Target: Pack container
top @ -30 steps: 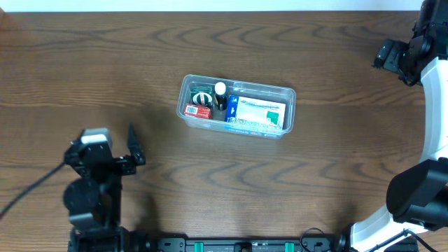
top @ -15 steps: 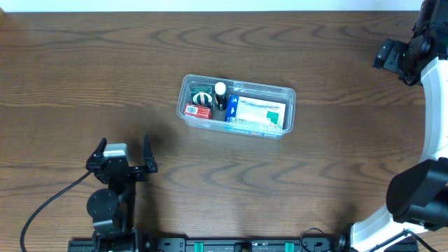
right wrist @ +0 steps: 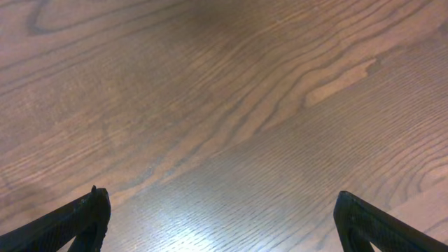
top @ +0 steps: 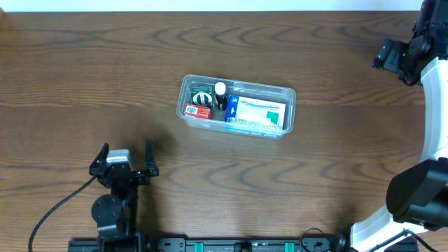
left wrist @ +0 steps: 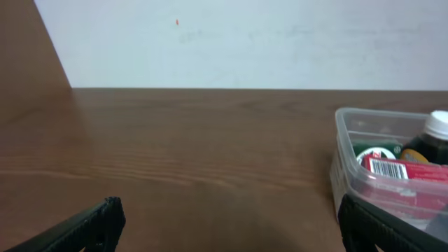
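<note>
Clear plastic container (top: 260,85) sits near the middle of the dark wood-grain table (top: 84,63), long side running left to right, slightly skewed; it holds several items; a blue-and-white box (top: 257,114) fills its right part; a dark bottle with a white cap (top: 220,91) stands just left of the box; a red packet with a barcode (top: 197,110) lies at the left end, a round green-and-white item (top: 202,97) beside it, too small to name.

Left gripper (top: 126,150) is near the front edge of the table, left of and well apart from the container; fingers spread wide, nothing between them; its wrist view shows the container's left end at the right edge.

Right gripper (right wrist: 220,206) is at the far right corner, well apart from the container; fingers wide, empty, over bare wood.
</note>
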